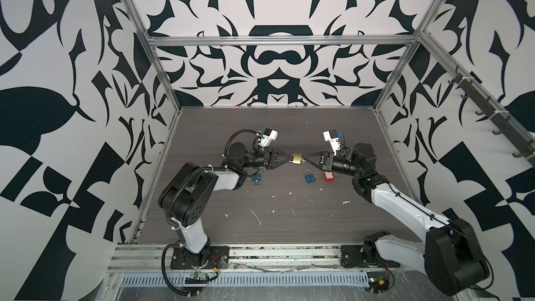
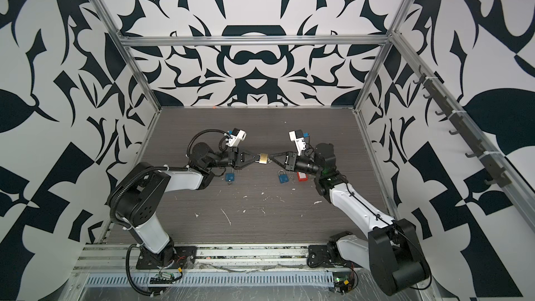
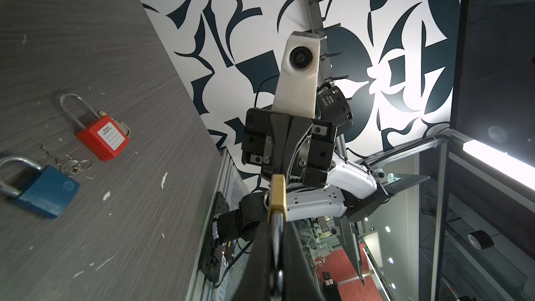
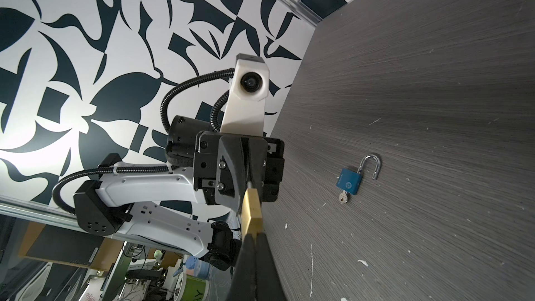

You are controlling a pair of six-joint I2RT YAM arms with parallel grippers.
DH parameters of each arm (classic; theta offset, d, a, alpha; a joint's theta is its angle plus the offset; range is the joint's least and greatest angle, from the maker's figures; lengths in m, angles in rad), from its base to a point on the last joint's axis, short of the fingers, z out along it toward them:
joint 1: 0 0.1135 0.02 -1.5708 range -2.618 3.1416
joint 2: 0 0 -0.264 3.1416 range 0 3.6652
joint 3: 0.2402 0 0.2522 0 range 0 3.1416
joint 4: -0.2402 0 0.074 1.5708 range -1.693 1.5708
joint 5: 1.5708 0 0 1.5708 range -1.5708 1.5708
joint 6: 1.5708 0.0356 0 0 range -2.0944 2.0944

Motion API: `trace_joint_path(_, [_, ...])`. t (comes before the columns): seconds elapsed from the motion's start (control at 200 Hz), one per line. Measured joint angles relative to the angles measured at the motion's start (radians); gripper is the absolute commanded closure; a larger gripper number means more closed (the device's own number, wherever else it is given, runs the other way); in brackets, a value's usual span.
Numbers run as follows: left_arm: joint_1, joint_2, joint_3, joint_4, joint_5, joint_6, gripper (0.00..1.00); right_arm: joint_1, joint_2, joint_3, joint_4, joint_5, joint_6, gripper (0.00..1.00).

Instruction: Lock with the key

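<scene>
Cannot tell what right gripper [image 4: 251,240] pinches at padlock [image 4: 251,212] base. Loses shackle [image 3: 277,219] inside left gripper [image 3: 275,228] fingers. Crops blue lock [image 3: 46,191] at picture edge; half buries second blue lock [image 1: 256,178] under left arm [image 1: 225,179].

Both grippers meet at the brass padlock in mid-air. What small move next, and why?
Probably roll the right gripper to turn the key while the left gripper holds steady: the left is shut on the shackle of the brass padlock, the right shut at the body's opposite end, where the key should sit, though it is hidden.
</scene>
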Motion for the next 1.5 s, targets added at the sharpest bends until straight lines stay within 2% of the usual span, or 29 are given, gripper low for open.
trace_joint_path(0.39, [0.007,0.000,0.006,0.006,0.032,-0.062,1.00,-0.010,0.000,-0.048,0.116,-0.016,0.026,1.00])
trace_joint_path(0.625, [0.113,0.000,-0.007,0.006,0.042,-0.072,1.00,-0.102,0.000,-0.065,0.167,-0.014,0.051,1.00])
trace_joint_path(0.805, [0.116,-0.002,-0.007,-0.058,0.052,-0.006,1.00,-0.095,0.000,-0.065,0.089,0.046,0.035,1.00])
trace_joint_path(0.89, [0.113,-0.029,-0.008,-0.203,0.030,0.101,1.00,-0.069,0.000,-0.066,-0.001,0.148,0.020,1.00])
trace_joint_path(0.95, [0.110,-0.083,-0.007,-0.387,-0.025,0.233,1.00,-0.028,-0.001,-0.067,-0.074,0.253,0.008,1.00])
trace_joint_path(1.08, [0.100,-0.228,0.065,-0.849,-0.151,0.544,1.00,0.121,-0.002,-0.071,-0.210,0.499,-0.006,1.00])
trace_joint_path(1.16, [0.105,-0.257,0.143,-1.019,-0.170,0.661,1.00,0.223,-0.002,-0.082,-0.237,0.656,-0.006,1.00])
trace_joint_path(1.315, [0.108,-0.257,0.177,-1.130,-0.166,0.747,1.00,0.373,0.003,-0.084,-0.275,0.949,-0.001,1.00])
trace_joint_path(1.5, [0.108,-0.251,0.149,-1.157,-0.158,0.759,1.00,0.391,0.014,-0.081,-0.288,1.162,0.026,1.00])
